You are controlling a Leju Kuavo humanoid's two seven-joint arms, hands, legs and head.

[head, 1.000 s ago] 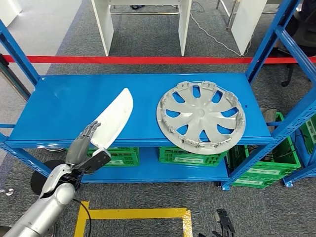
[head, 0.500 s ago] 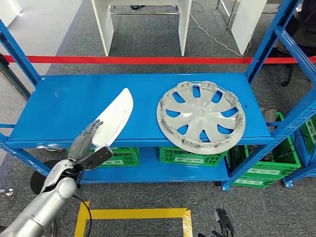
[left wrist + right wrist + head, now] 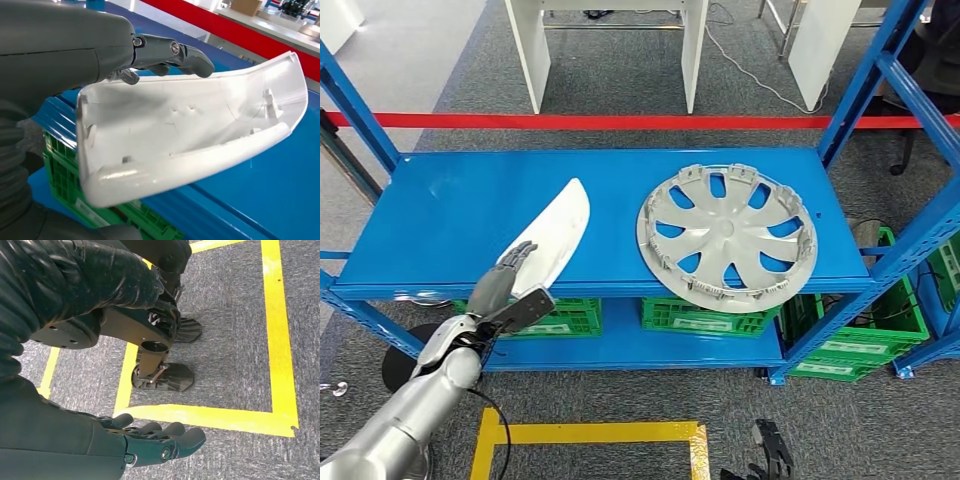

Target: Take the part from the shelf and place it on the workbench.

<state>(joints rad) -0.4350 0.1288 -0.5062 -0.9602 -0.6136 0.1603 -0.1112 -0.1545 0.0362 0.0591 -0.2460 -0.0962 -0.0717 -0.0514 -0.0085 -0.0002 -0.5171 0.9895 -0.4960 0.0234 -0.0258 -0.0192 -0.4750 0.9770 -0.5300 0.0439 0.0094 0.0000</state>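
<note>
You see the white part (image 3: 552,238) lying on the blue shelf (image 3: 448,215), left of the hubcap (image 3: 727,236), with its near end over the front edge of the shelf. Your left hand (image 3: 503,287) is at this near end: fingers (image 3: 181,51) stretched over the top, thumb below. A firm grip I cannot confirm. Your right hand (image 3: 151,437) hangs over the grey floor (image 3: 226,330), fingers straight and together, holding nothing.

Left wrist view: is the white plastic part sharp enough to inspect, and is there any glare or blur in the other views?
Left wrist view: the curved white plastic part is sharp, with soft glare along its rounded edge; the background is blurred. Head view: evenly lit and crisp, with the silver spoked wheel cover clear on the blue metal shelf. Right wrist view: the right hand and carpet are sharp.
</note>
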